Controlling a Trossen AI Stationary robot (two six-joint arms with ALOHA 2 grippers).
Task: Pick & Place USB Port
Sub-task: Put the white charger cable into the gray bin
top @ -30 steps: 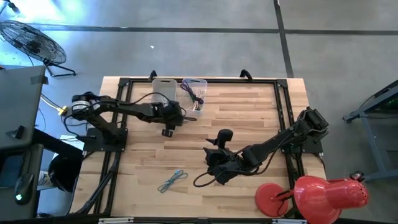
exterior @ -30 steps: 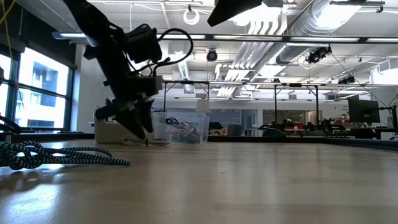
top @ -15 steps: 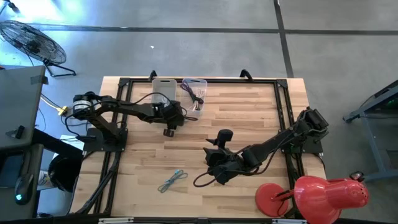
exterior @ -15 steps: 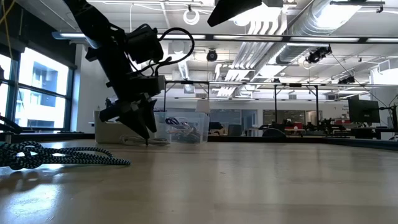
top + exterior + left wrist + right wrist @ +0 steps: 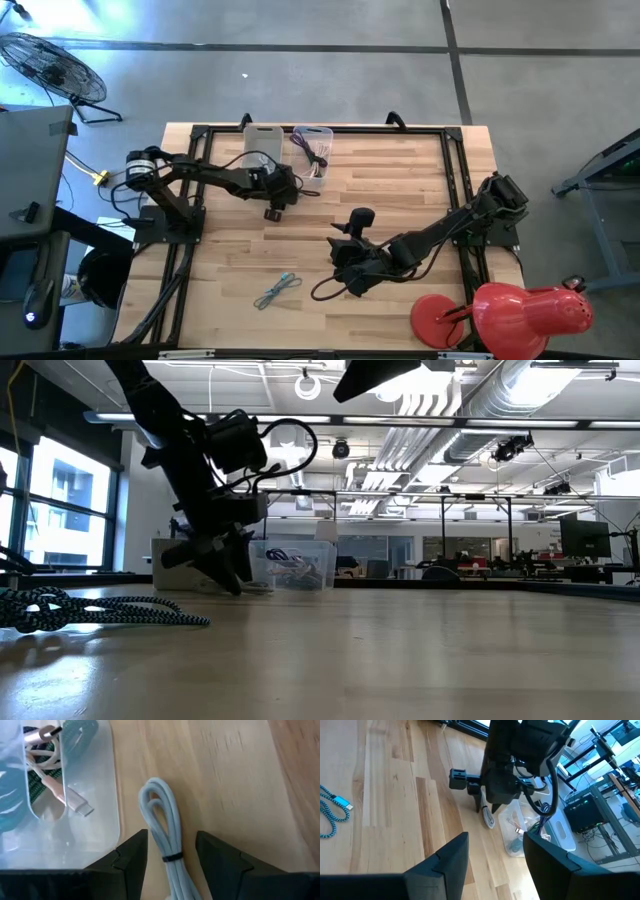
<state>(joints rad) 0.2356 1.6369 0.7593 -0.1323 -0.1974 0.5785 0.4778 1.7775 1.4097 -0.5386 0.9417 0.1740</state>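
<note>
With the left gripper point(image 5: 170, 850) spread astride the pale coiled USB cable point(image 5: 162, 827) beside the clear plastic bin point(image 5: 75, 827), centre over its tie band, pinch firmly; the right gripper point(image 5: 492, 852) waits, spread

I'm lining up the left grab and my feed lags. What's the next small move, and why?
Probably lower the left gripper a touch and close. Its open fingers already straddle the pale cable, which lies on the table beside the clear bin. The right gripper waits mid-table.
</note>
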